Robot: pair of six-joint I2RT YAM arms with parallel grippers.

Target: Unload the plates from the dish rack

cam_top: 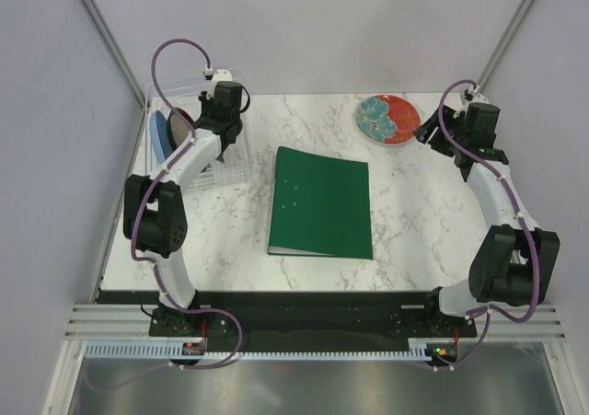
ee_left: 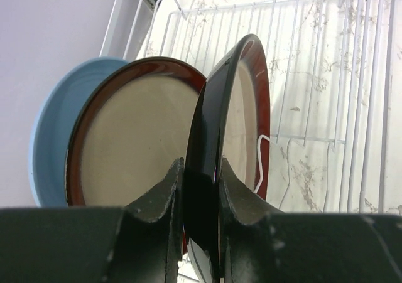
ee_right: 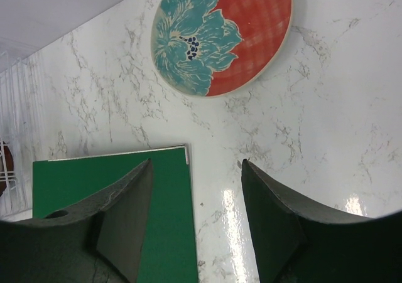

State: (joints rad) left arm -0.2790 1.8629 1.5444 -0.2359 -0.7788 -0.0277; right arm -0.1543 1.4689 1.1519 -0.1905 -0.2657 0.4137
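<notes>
Dish rack [cam_top: 232,165] sits at the worktop's [cam_top: 419,217] far-left corner. Three plates are in it, all standing on edge:
- light blue plate [ee_left: 53,132], outermost, on the rack side nearest the worktop's left edge
- second brown-rimmed plate [ee_left: 135,138], cream centre, just beside the blue one and overlapping it in the left wrist view
- near brown-rimmed plate [ee_left: 242,107], next slot along, tilted slightly

Left gripper [ee_left: 200,165] is down inside the rack. Its fingers [ee_left: 164,201] sit one on each face of the near brown-rimmed plate and are pinched onto its rim. That plate is in the rack among the wire dividers.

Red plate with teal flower [ee_right: 221,35] is out of the rack, lying flat at the far-right corner of the worktop.

Right gripper [ee_right: 196,165] hangs near the red plate, apart from it, with its jaws spread and nothing between them.

Green binder [cam_top: 320,201] lies closed and flat mid-worktop, between rack and red plate, touching neither.
</notes>
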